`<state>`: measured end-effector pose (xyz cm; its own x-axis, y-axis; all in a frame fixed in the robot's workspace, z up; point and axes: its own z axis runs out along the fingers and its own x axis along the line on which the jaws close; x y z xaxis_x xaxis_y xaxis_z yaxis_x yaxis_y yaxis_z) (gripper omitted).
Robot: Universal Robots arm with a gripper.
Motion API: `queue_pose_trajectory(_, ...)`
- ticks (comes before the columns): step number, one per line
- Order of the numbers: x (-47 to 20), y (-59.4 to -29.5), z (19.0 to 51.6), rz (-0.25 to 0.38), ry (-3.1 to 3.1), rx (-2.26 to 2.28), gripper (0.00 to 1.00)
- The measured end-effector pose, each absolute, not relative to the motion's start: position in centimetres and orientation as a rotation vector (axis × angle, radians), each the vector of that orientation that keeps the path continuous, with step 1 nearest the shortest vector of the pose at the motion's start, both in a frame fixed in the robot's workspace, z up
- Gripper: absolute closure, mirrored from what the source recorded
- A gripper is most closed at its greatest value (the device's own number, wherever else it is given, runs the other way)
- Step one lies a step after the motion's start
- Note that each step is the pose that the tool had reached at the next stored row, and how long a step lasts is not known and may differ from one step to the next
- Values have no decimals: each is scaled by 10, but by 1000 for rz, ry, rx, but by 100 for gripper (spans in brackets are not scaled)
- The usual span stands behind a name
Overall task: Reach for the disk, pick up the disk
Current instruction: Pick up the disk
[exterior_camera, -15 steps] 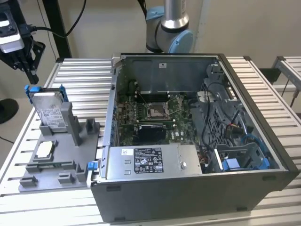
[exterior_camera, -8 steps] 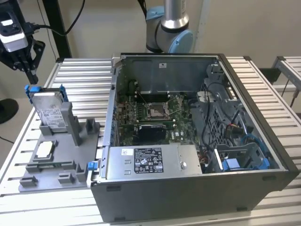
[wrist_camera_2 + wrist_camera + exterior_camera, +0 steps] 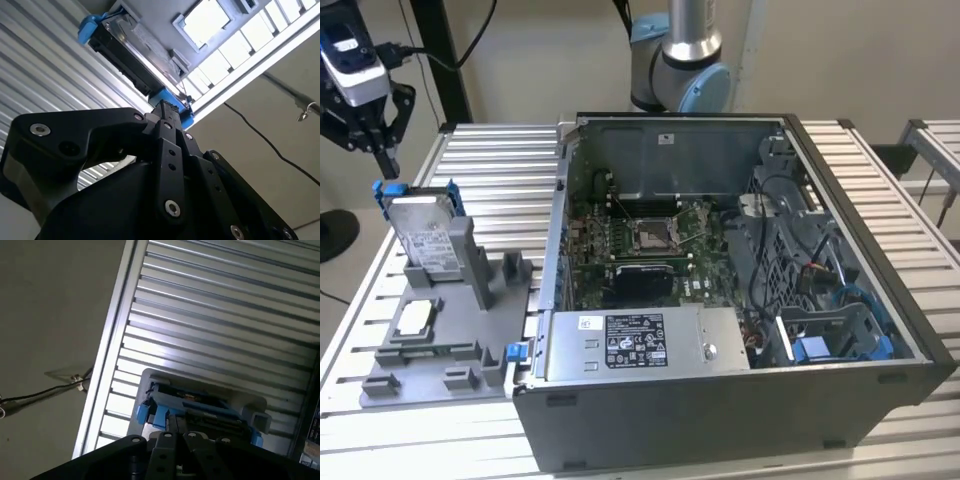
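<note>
In the grey stand (image 3: 490, 278), the disk (image 3: 420, 238) stands upright lengthwise; fingers (image 3: 387, 152) above, clenched empty.

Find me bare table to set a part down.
Free: slats beyond the fixture, between disk and case; those on the exterior view's right of the case; the strip in front of the fixture. Crowded: the fixture, with the gripper over the disk, and inside the case.
</note>
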<state>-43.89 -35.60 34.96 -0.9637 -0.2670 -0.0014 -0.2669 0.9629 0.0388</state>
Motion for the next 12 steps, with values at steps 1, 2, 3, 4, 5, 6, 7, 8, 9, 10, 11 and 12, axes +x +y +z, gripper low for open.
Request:
queue_pose_trajectory(1, -439, -356, 350, -61, -3104, 449, 100)
queue_pose_trajectory(2, -439, -356, 350, -61, -3100, 479, 100)
queue_pose_trajectory(3, -439, -356, 350, -60, -3095, 506, 100)
queue_pose_trajectory(4, -439, -356, 350, -60, -3090, 534, 100)
queue_pose_trajectory(5, -439, -356, 350, -60, -3084, 563, 100)
queue_pose_trajectory(6, -439, -356, 350, -60, -3079, 591, 100)
queue_pose_trajectory(7, -439, -356, 350, -60, -3073, 620, 100)
queue_pose_trajectory(8, -439, -356, 350, -60, -3067, 647, 100)
queue_pose_trajectory(9, -439, -356, 350, -60, -3060, 675, 100)
queue_pose_trajectory(10, -439, -356, 350, -60, -3054, 703, 100)
queue_pose_trajectory(11, -439, -356, 350, -60, -3047, 730, 100)
queue_pose_trajectory(12, -439, -356, 350, -60, -3040, 758, 100)
